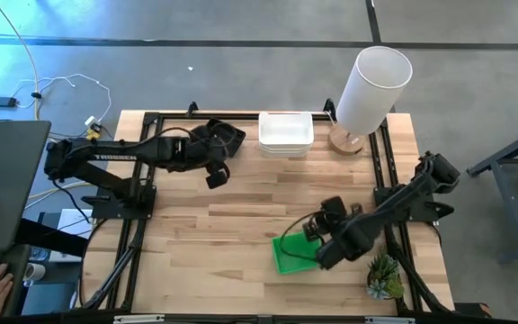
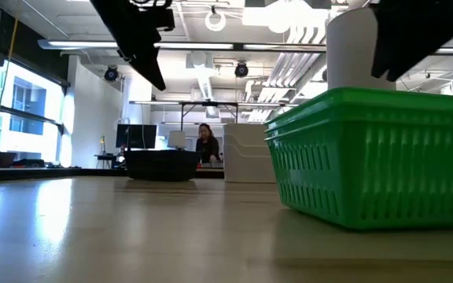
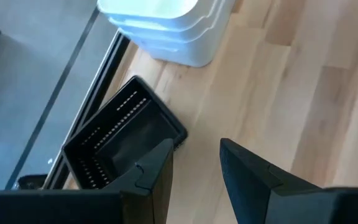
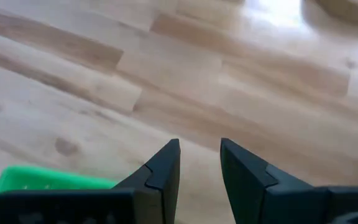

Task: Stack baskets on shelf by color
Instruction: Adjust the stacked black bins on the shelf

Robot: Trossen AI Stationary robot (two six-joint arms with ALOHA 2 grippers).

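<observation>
Near the table's front edge, toward the right, the green baskets [image 1: 291,253] sit as a nested stack, and the right gripper [image 1: 316,232] hangs just above their far rim with its fingers a narrow gap apart and nothing between them. At the back edge the white baskets [image 1: 285,133] stand stacked beside the tall white cylinder [image 1: 370,87], and the black baskets [image 3: 122,139] lie to their left, near the table's rear rail. The left gripper [image 3: 195,163] hovers over bare wood just beside the black stack, its fingers likewise parted and empty. From here the risk looks like a poor grasp: the gap on each tool seems slim for a basket wall, so a descent without widening could press on a rim and tip or shove a stack instead of taking it. A shove at the black stack could push it off the rear edge, since it already sits by the rail. The small potted plant [image 1: 384,277] stands close to the right arm's forearm and could be clipped.
</observation>
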